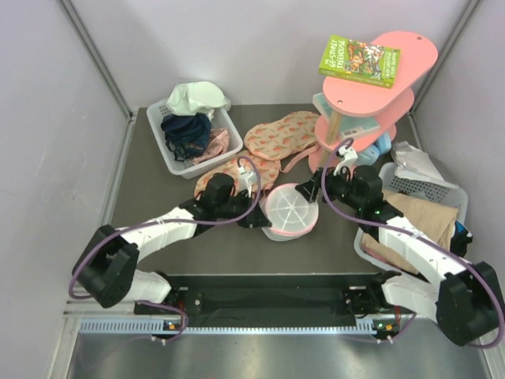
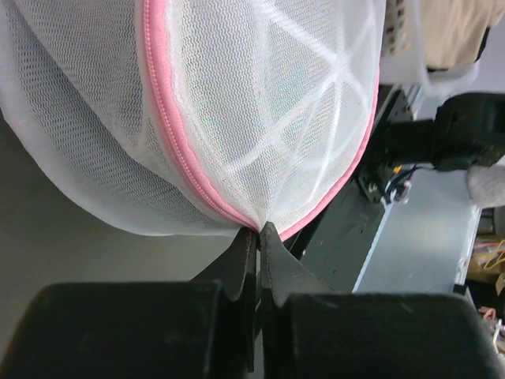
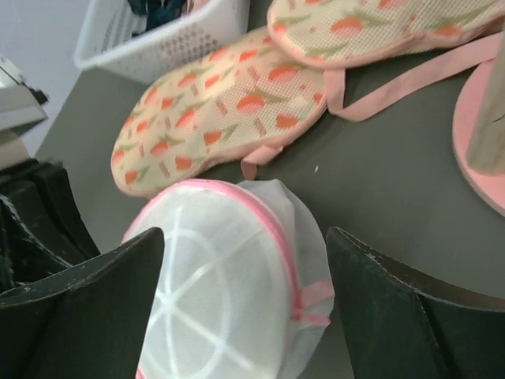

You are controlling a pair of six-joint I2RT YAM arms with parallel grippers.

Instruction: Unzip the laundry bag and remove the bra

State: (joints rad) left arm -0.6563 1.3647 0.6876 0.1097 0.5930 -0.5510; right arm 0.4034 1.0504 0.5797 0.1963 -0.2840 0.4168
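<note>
The laundry bag [image 1: 290, 211], a round white mesh pouch with pink zip trim, is held up over mid-table. My left gripper [image 1: 265, 219] is shut on its left edge. In the left wrist view the jaws [image 2: 254, 230] pinch the mesh where the pink trim [image 2: 170, 118] meets. My right gripper [image 1: 314, 190] is open over the bag's far right side. In the right wrist view its fingers [image 3: 245, 237] stand apart on either side of the bag [image 3: 221, 292], near a pink tab [image 3: 312, 298]. The bag's zip looks closed. The bra is hidden.
A white basket [image 1: 160, 126] at the back left holds a navy garment [image 1: 187, 132] and a pale cloth [image 1: 197, 97]. Pink fruit-print fabric pieces [image 1: 280, 136] lie behind the bag. A pink tiered stand [image 1: 367, 99] carries a green book [image 1: 359, 61]. A second basket [image 1: 430, 189] stands at the right.
</note>
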